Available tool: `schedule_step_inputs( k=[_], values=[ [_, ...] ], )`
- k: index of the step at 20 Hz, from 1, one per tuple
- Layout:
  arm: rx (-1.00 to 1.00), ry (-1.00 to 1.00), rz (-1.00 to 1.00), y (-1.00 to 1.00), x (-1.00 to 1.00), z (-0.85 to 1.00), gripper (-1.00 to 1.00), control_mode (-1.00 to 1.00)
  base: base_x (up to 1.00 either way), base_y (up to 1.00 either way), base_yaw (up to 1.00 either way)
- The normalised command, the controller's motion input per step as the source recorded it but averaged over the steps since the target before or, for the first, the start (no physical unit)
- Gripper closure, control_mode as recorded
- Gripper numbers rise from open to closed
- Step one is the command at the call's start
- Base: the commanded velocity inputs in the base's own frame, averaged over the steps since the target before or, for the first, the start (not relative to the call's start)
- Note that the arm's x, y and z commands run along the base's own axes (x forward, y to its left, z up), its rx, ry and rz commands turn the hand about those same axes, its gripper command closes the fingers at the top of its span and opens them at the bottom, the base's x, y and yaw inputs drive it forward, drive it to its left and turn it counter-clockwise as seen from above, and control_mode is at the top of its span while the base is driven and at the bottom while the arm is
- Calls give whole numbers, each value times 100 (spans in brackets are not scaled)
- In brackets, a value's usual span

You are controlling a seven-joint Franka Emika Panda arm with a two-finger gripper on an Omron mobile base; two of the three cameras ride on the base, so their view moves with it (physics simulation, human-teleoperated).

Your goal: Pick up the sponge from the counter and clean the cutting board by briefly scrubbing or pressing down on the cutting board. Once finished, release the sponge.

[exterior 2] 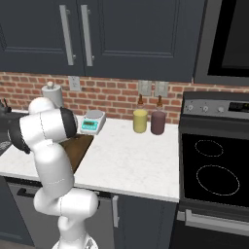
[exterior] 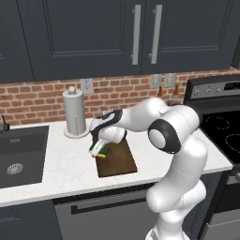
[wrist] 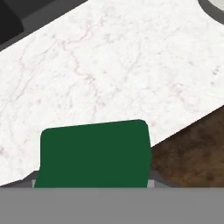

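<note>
Gripper: the gripper (exterior: 98,151) is clenched on the sponge (exterior: 100,152), holding it over the left edge of the cutting board (exterior: 116,160); whether the sponge already touches the wood is hard to tell from this angle.
Sponge: a small yellow block with a dark green layer; in the hand view its green face (wrist: 94,153) sits between the fingertips, partly over the counter (wrist: 109,74) and partly over the board's edge (wrist: 192,153).
Cutting board: dark brown wood, lying flat on the white counter, right of the sink (exterior: 21,154) and just near of the paper towel holder (exterior: 74,112).
Step in hand: carrying the sponge onto the board for scrubbing.
Doing it well: shift the sponge to the right, fully over the wood, before pressing; push straight down and rub briefly; keep the grip firm until the scrub is done, then let go.
What the views add: the left base view shows the grasp and the sink; the right base view hides the grasp behind the arm, yet shows a kitchen scale (exterior 2: 93,121), two bottles (exterior 2: 140,120) and the stove (exterior 2: 214,165) further right; the hand view alone shows the sponge straddling the board's edge.
</note>
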Motion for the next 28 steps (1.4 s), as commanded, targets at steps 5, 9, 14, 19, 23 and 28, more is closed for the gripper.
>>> schedule_step_inputs(
  k=[5,9,14,19,23,28],
  values=[
    [0,0,0,-32,46,0,100,-100,0,0,0],
    [0,0,0,-28,47,0,100,-100,0,0,0],
    [-4,0,0,-6,60,0,100,-100,0,0,0],
    [-5,0,0,0,51,0,100,-100,0,0,0],
    [0,0,0,-1,6,0,100,-100,0,0,0],
    [5,0,0,-22,-54,0,100,-100,0,0,0]
  ],
)
